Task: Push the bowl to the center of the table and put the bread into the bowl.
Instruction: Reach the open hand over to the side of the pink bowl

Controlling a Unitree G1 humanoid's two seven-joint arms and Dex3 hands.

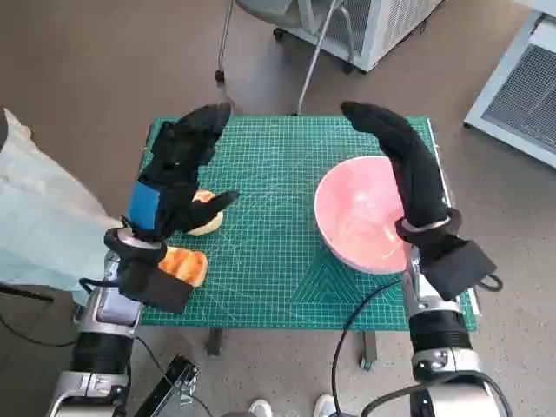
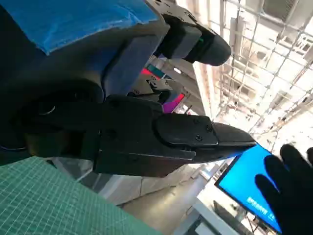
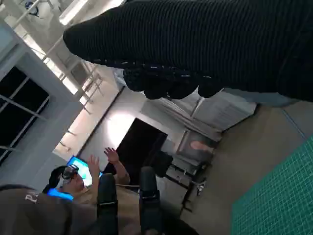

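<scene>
Pushing not begun: right hand [image 1: 401,161] hangs empty, fingers extended, over the bowl [image 1: 360,215], which needs nudging toward the bread [image 1: 207,215]; left hand [image 1: 178,174] spread, empty.

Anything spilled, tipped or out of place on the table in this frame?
Nothing spilled or damaged. The pink bowl sits upright but well toward the table's right edge, not centred. Two bread pieces lie on the green mat at the left, partly hidden under the left hand. The right hand is above the bowl.
</scene>
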